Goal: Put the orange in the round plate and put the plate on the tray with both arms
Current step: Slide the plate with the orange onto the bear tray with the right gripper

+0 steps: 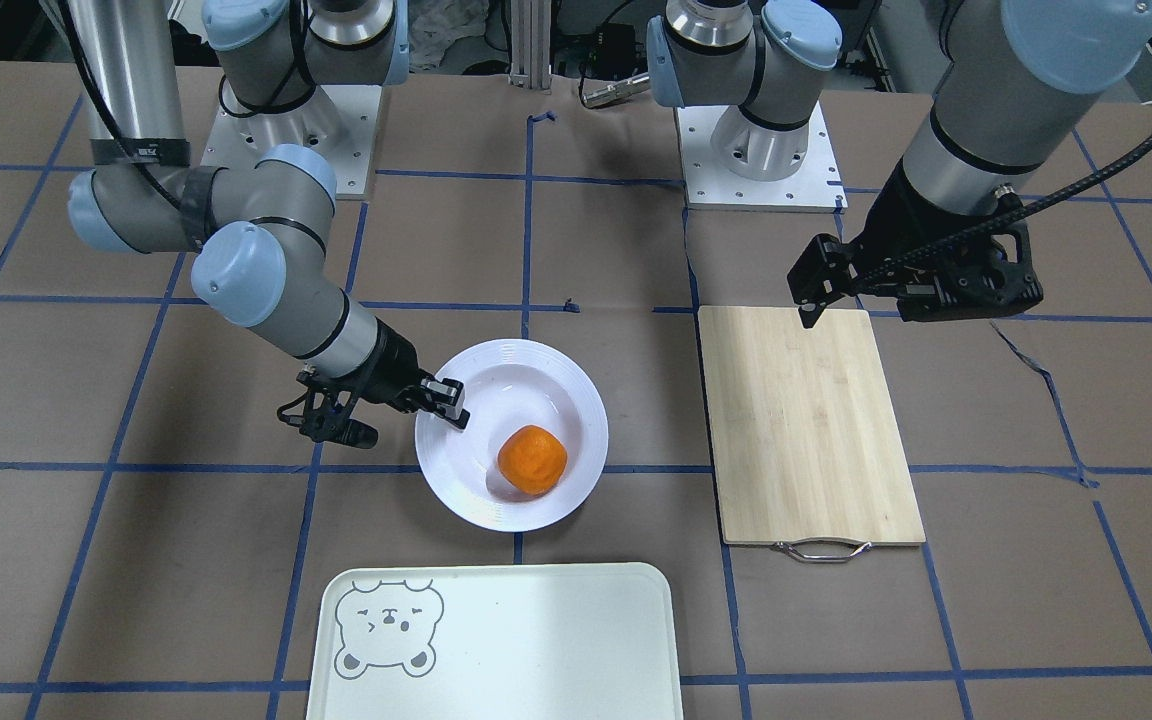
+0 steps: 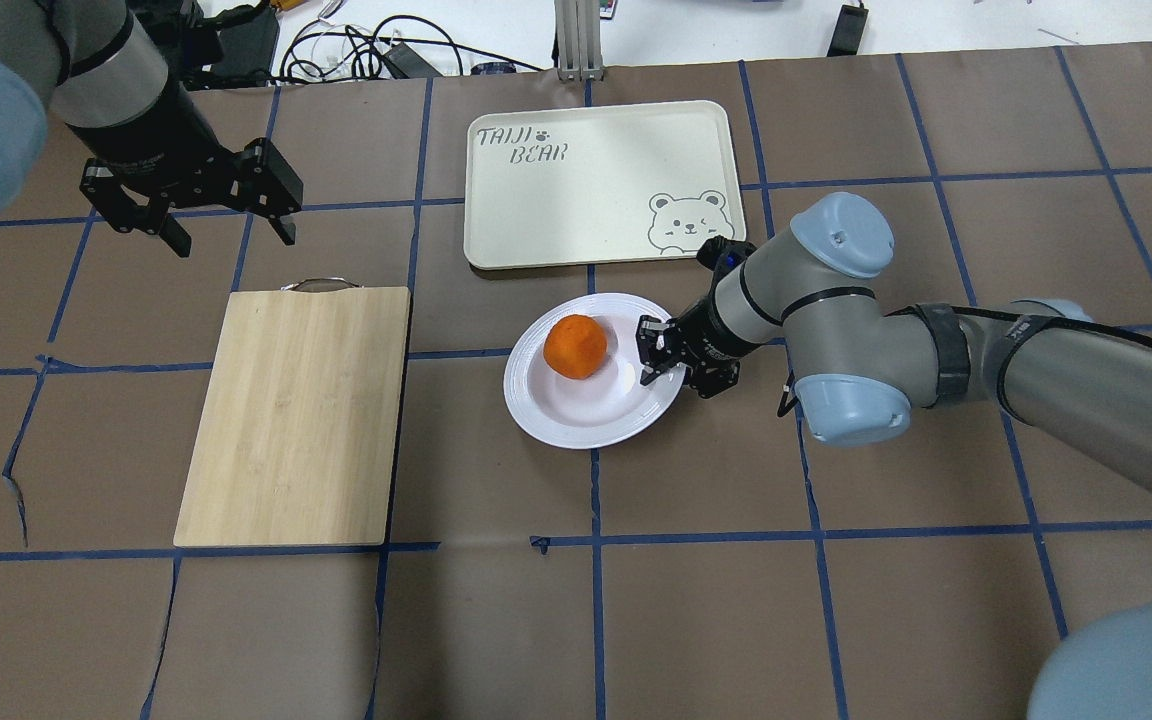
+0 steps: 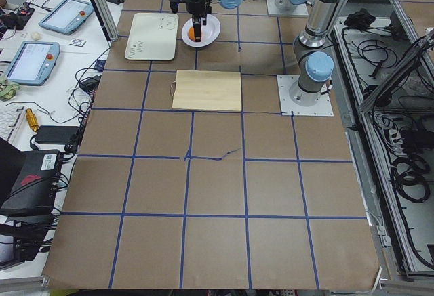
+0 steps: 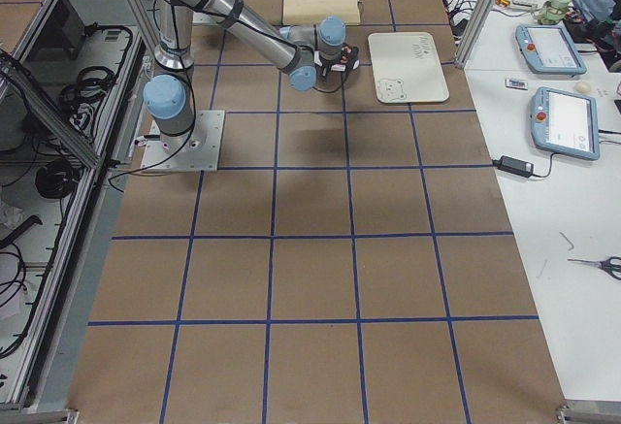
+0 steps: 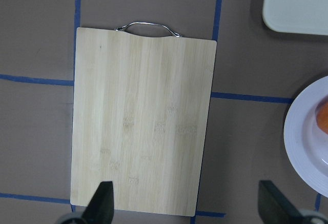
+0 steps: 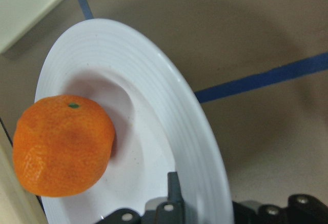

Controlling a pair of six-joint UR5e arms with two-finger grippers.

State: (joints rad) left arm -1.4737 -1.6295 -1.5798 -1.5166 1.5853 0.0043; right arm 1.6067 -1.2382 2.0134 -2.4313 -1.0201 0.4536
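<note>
The orange lies inside the round plate, toward the side facing the tray. The plate is held just above the brown table between the tray and the robot. My right gripper is shut on the plate's rim at the robot's right side; one finger lies on top of the rim, the other is hidden below. My left gripper hangs open and empty in the air by the cutting board.
A bamboo cutting board with a metal handle lies on the robot's left of the plate. Blue tape lines cross the brown table cover. Cables and tablets sit on the benches beyond the table.
</note>
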